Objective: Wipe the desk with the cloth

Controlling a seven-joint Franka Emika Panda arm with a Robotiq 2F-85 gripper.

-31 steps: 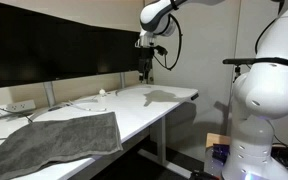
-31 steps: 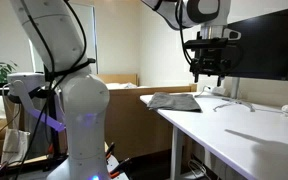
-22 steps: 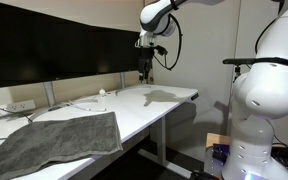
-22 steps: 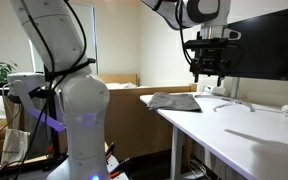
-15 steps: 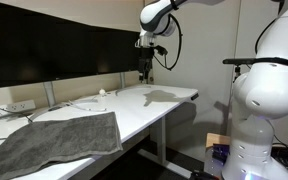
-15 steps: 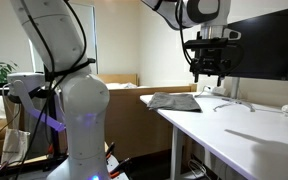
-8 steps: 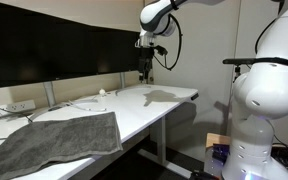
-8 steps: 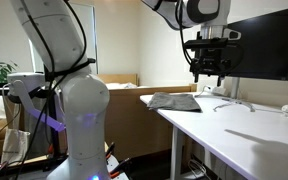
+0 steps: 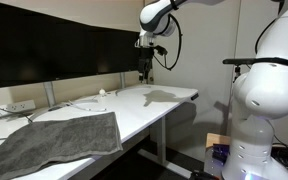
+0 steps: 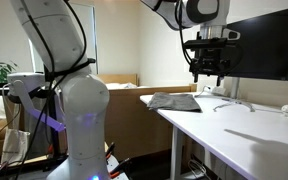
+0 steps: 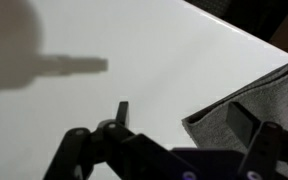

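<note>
A grey cloth (image 9: 56,143) lies flat on the near end of the white desk (image 9: 149,108); it also shows in an exterior view (image 10: 174,101) and at the right edge of the wrist view (image 11: 259,108). My gripper (image 9: 145,73) hangs high above the desk, near the cloth's corner, and shows against the monitors in an exterior view (image 10: 206,76). In the wrist view the gripper (image 11: 184,122) is open and empty, its two fingers spread wide, one finger (image 11: 246,124) over the cloth's corner.
Dark monitors (image 9: 59,50) stand along the back of the desk. A power strip (image 9: 16,106), cables and a small white object (image 9: 102,92) lie near them. The robot's white base (image 9: 263,164) stands at the desk's long front side. A brown cabinet (image 10: 134,110) is beside the desk.
</note>
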